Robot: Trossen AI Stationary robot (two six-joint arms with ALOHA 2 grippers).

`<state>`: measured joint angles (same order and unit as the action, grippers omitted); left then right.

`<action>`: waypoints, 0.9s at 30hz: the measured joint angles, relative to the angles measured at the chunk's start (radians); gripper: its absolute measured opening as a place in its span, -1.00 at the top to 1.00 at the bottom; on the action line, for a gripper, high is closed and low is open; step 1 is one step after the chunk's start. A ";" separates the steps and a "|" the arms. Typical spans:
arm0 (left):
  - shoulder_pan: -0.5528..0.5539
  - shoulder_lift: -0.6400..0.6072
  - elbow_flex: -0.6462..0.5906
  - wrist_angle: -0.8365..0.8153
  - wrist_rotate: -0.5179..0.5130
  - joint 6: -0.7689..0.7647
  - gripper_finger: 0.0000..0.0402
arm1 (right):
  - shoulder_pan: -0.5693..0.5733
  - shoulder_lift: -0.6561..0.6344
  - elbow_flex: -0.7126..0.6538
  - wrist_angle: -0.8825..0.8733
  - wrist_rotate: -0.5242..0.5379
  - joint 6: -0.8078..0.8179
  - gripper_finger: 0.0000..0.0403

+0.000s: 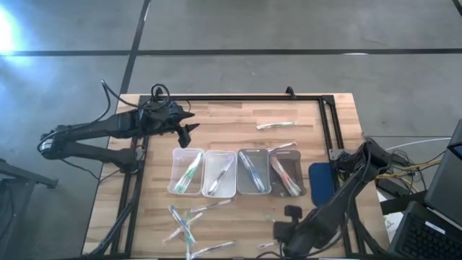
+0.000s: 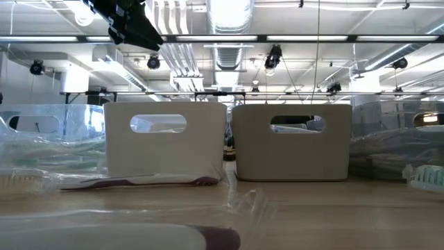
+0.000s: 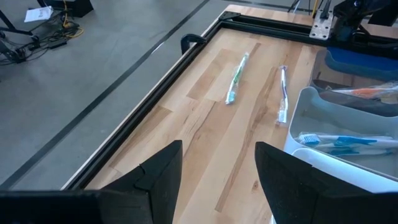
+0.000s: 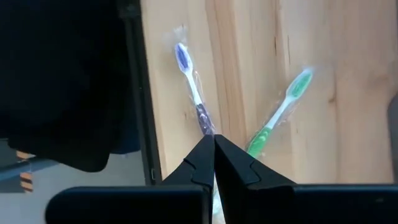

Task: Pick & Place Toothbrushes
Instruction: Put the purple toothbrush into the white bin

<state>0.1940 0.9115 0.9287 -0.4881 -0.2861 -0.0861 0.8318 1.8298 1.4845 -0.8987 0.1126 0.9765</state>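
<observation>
no readable text, labels, brands, numbers, signs

Even, bright overhead illumination; a glare patch marks the floor (image 1: 11, 32) at the high view's upper left. In the low view, ceiling light strips (image 2: 229, 14) burn out white, and the nearest wrapped toothbrush (image 2: 139, 236) lies blurred in the foreground. Shadows on the table (image 1: 216, 119) are soft.

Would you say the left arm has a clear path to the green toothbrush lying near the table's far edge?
Probably yes. The left pincer is open and empty, and only bare wood lies between it and the green toothbrush; the trays sit off to one side.
</observation>
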 joint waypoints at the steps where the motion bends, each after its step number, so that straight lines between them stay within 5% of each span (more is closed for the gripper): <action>1: 0.000 0.000 0.000 0.000 0.000 0.000 -0.03 | 0.000 0.013 0.000 0.001 -0.003 0.018 0.96; 8: 0.000 0.000 0.000 0.000 0.000 0.000 -0.03 | -0.001 0.098 0.000 0.023 -0.125 0.060 0.89; 27: 0.000 0.000 0.000 0.000 0.000 0.000 -0.03 | -0.016 0.196 0.000 0.029 -0.143 0.011 0.11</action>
<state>0.1944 0.9115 0.9287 -0.4877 -0.2859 -0.0861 0.8154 2.0262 1.4841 -0.8693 -0.0309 0.9875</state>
